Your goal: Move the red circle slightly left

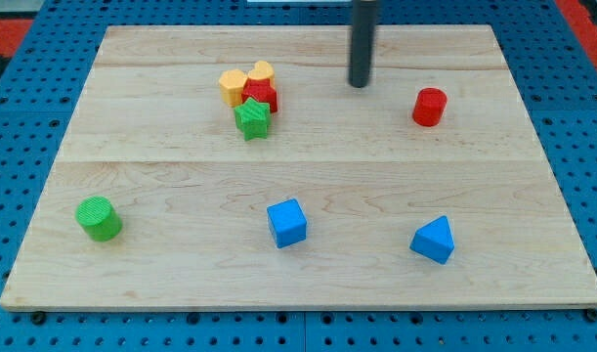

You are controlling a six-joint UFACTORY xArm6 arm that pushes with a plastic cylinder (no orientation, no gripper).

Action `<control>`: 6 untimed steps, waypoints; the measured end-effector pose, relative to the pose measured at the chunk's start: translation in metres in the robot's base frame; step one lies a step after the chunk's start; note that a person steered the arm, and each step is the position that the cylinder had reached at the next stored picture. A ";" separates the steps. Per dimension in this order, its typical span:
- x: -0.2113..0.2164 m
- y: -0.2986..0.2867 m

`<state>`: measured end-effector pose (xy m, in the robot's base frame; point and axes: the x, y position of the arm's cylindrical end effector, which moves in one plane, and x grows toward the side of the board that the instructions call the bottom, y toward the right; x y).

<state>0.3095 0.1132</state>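
Observation:
The red circle [429,107], a short red cylinder, stands on the wooden board [298,176] at the upper right. My tip [360,84] is at the end of the dark rod, up and to the left of the red circle, with a clear gap between them. It touches no block.
A cluster sits at the upper left of centre: two yellow blocks [233,86] [263,72], a red star [262,96] and a green star [251,118]. A green circle [99,218] is at lower left, a blue cube [287,223] at bottom centre, a blue triangle [434,240] at lower right.

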 end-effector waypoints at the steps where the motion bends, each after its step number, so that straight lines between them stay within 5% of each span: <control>1: -0.004 0.055; 2: 0.018 0.098; 6: 0.081 0.071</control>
